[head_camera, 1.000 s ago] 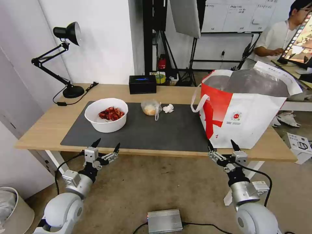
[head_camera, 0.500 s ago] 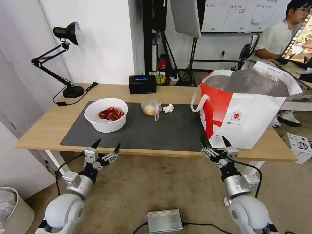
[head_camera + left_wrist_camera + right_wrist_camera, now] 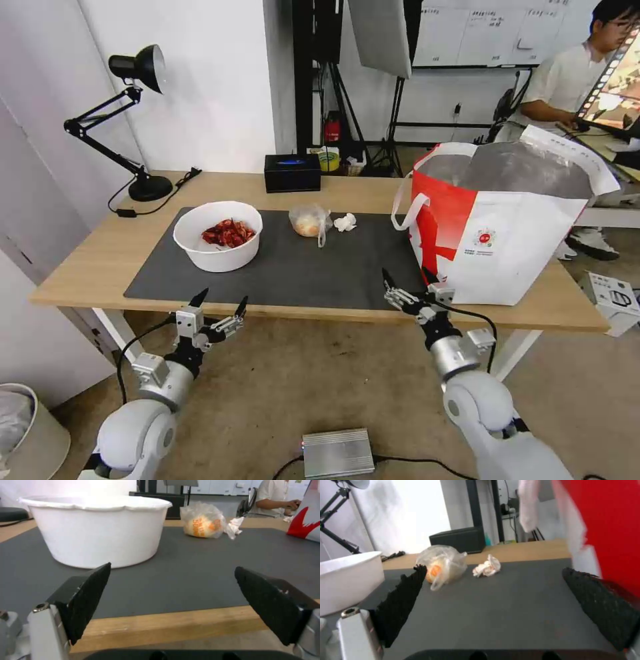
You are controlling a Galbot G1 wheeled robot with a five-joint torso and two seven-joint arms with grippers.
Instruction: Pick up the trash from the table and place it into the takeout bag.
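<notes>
Here, right gripper (image 3: 407,275) hanging spread open over the mat's (image 3: 347,273) near edge, beside the bag (image 3: 507,227).
Left gripper (image 3: 220,301) waiting open below the bowl (image 3: 218,235).

Light-wood table (image 3: 100,260) under a matt dark grey mat (image 3: 320,273); glossy white plastic bowl (image 3: 217,257); crinkled foil-lined takeout bag (image 3: 520,260)

The light-wood bench (image 3: 100,257) carries a dark grey mat (image 3: 320,270), a black desk lamp (image 3: 143,180), a black tissue box (image 3: 292,173) and the white and red takeout bag (image 3: 507,233), which overlaps the mat's right end.
</notes>
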